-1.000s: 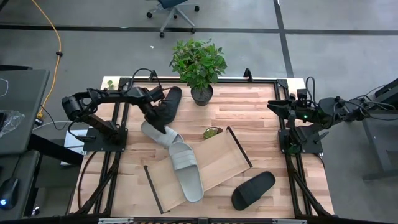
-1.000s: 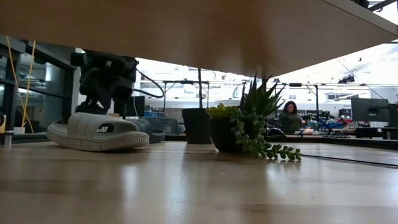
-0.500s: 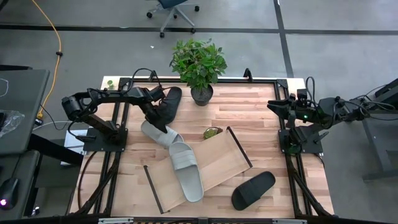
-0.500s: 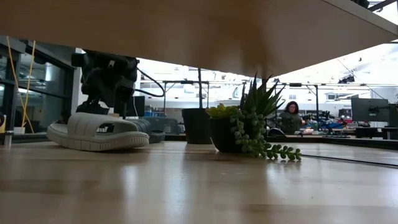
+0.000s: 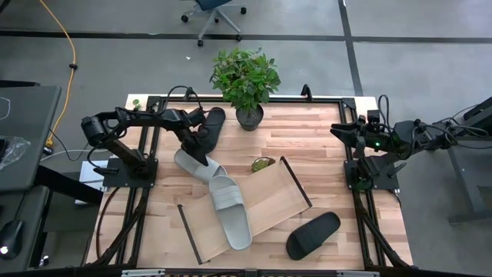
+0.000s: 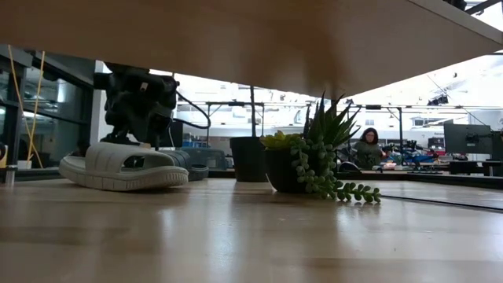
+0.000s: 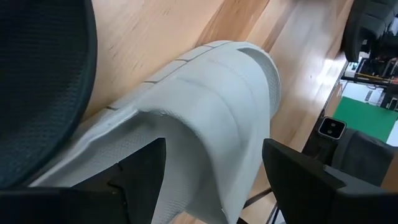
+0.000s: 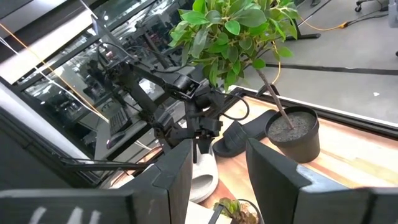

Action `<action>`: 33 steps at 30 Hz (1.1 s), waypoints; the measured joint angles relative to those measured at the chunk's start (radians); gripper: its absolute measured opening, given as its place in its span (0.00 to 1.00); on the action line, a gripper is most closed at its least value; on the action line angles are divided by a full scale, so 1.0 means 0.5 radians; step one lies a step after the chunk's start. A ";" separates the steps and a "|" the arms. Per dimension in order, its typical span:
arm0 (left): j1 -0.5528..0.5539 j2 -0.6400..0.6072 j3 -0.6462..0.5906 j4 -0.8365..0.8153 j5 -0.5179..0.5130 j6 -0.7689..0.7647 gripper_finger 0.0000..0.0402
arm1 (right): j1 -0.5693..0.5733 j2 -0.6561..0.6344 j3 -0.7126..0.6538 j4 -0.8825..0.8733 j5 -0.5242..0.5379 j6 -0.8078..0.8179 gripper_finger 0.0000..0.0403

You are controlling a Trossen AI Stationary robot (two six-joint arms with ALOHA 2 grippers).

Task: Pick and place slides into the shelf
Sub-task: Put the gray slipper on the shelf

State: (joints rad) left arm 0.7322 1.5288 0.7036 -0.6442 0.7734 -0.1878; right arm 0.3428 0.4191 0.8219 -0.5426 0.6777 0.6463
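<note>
My left pincer (image 7: 211, 180) has shifted a little over the last moment — the wrist has swung slightly above the grey slide (image 7: 211, 118) lying at the back left of the counter (image 5: 307, 131) — and now its fingers (image 7: 298, 180) stand apart on either side of the slide's wide strap, not yet closed on it. Seen level across the counter, this slide rests flat on its sole; I judge the small adjustment was lining me up for the grasp, so closing and lifting come next. Just beyond it a black slide (image 5: 206, 127) lies beside my arm. Nearer the front, the shelf (image 5: 269, 196) sits askew on the counter with the other grey slide (image 5: 231, 211) lying partly on it, and a second black slide (image 5: 314, 235) waits off its right corner. So most of the task remains. My right pincer (image 8: 217, 174) hangs idle at the right edge, fingers parted and empty, facing the potted plant (image 8: 249, 56).
</note>
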 joint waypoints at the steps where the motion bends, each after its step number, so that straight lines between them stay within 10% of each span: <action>1: 0.000 0.000 0.000 0.002 0.001 0.001 0.63 | 0.000 0.000 0.000 0.000 0.000 0.000 0.35; 8: 0.000 0.000 0.000 0.040 0.008 -0.002 0.56 | 0.001 0.000 -0.001 -0.015 0.007 -0.001 0.35; 22: 0.000 0.000 0.000 0.039 0.007 -0.008 0.04 | 0.000 0.000 0.000 -0.034 0.014 -0.001 0.35; 33: 0.000 0.000 0.000 0.032 -0.030 0.001 0.02 | 0.001 0.000 0.000 -0.033 0.015 0.001 0.35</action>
State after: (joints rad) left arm 0.7322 1.5288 0.7036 -0.6282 0.7587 -0.1875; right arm 0.3431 0.4191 0.8219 -0.5592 0.6853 0.6467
